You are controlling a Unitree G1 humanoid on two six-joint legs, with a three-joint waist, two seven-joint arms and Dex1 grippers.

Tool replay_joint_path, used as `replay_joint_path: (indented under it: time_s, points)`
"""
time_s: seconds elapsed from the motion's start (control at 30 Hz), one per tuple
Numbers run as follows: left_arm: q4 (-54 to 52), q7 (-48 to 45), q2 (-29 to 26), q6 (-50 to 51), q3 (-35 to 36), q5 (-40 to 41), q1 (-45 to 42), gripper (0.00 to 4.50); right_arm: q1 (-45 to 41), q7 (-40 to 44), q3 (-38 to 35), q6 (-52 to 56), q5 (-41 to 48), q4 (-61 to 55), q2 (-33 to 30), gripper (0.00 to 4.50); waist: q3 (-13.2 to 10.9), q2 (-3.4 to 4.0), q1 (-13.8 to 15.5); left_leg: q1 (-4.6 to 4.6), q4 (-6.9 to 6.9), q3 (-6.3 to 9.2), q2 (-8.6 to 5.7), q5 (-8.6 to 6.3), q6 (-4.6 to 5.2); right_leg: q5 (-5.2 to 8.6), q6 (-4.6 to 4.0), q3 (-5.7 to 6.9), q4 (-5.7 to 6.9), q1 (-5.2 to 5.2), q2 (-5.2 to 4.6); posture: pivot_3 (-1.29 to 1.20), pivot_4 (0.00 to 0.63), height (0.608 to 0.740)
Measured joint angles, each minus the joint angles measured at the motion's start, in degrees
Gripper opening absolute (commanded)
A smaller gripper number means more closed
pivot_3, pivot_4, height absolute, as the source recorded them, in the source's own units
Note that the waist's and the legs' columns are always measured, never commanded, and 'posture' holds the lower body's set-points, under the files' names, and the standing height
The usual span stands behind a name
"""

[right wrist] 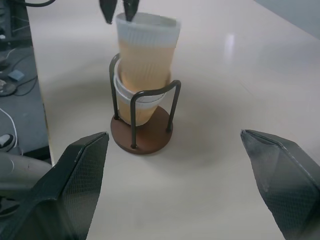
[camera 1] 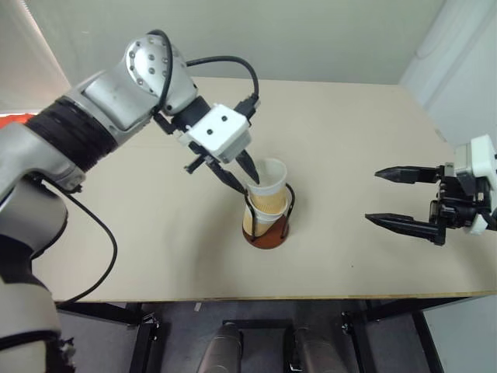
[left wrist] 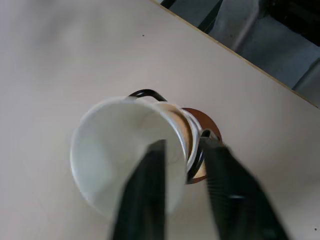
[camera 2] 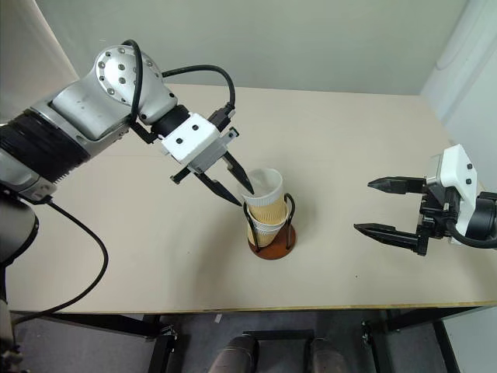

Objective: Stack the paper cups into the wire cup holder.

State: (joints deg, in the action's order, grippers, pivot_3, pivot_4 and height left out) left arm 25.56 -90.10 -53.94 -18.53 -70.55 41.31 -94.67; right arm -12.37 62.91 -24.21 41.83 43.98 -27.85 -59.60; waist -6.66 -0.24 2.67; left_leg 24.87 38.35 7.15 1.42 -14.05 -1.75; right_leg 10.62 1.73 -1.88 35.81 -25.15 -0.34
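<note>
Paper cups [camera 2: 264, 203] nest in the wire cup holder [camera 2: 272, 241], mid-table [camera 2: 349, 132].

Bright even light, soft shadows, blurred close-ups

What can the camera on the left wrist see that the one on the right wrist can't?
Left wrist: straight into the top tan paper cup's white inside, the left claw astride its rim. Right wrist: the stack's tan sides, a lower cup's rim, the right claw wide open. Both: the cups in the black wire cup holder with its reddish-brown base, on the beige table.
</note>
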Motion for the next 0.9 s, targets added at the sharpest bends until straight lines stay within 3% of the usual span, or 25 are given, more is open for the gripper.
replay_joint_path:
  time_s: [0.2, 0.3, 0.47, 0.63, 0.77, 0.9]
  points:
    - [2.16, -0.02, 1.32, -0.33, 1.25, -0.79, 0.08, 1.93, -0.18, -0.28, 0.30, -0.32, -0.11, 0.37, -0.01, 4.50, 0.00, 0.01, 0.01, 0.04, 0.08, 0.00, -0.07, 0.00, 0.01, -0.02, 0.11, -0.01, 0.01, 0.00, -0.01, 0.00, 0.150, 0.740]
    - [3.86, -0.03, 1.37, 0.70, 5.42, -2.03, 0.89, 1.93, -2.91, 0.11, 2.74, -1.38, -0.36, 1.62, -0.01, 4.50, 0.00, 0.04, -0.04, 0.03, 0.16, -0.06, -0.09, -0.03, 0.08, -0.02, 0.15, -0.04, 0.02, 0.00, -0.01, 0.00, 0.150, 0.740]
    - [-0.44, -0.11, -7.09, 9.55, 14.84, -0.94, 9.65, 1.93, -10.36, 4.03, 10.43, -4.63, -2.64, 8.02, 0.05, 4.50, 0.02, 0.32, -1.29, -0.07, 0.15, -0.24, -0.05, -0.02, 0.10, 0.01, 0.22, -0.09, 0.05, -0.03, 0.09, 0.00, 0.150, 0.740]
    - [-6.30, 0.06, -18.84, 23.68, 31.00, 3.91, 27.15, 1.93, -19.31, 9.60, 17.89, -9.12, -7.42, 19.14, 1.24, 4.50, 0.04, 0.41, -1.77, -0.27, -0.09, -0.21, -0.05, 0.28, -0.05, 0.08, 0.09, -0.11, 0.12, -0.05, 0.08, 0.00, 0.150, 0.740]
    - [-8.52, 3.23, -26.60, 31.62, 45.39, 7.85, 47.83, 1.93, -24.03, 12.89, 21.54, -12.07, -10.69, 26.39, 2.81, 4.50, 0.04, 0.43, -1.81, -0.41, -0.29, -0.15, 0.11, 0.28, -0.04, 0.22, -0.17, -0.07, 0.26, -0.07, 0.08, 0.00, 0.150, 0.740]
    - [-8.96, 7.27, -30.09, 35.55, 63.32, 11.41, 70.42, 1.93, -27.90, 16.03, 24.25, -14.71, -13.52, 32.70, 4.64, 4.50, 0.05, 0.41, -1.63, -0.50, -0.37, -0.16, 0.23, 0.22, -0.01, 0.50, -0.83, 0.01, 0.55, -0.14, 0.09, 0.00, 0.150, 0.740]
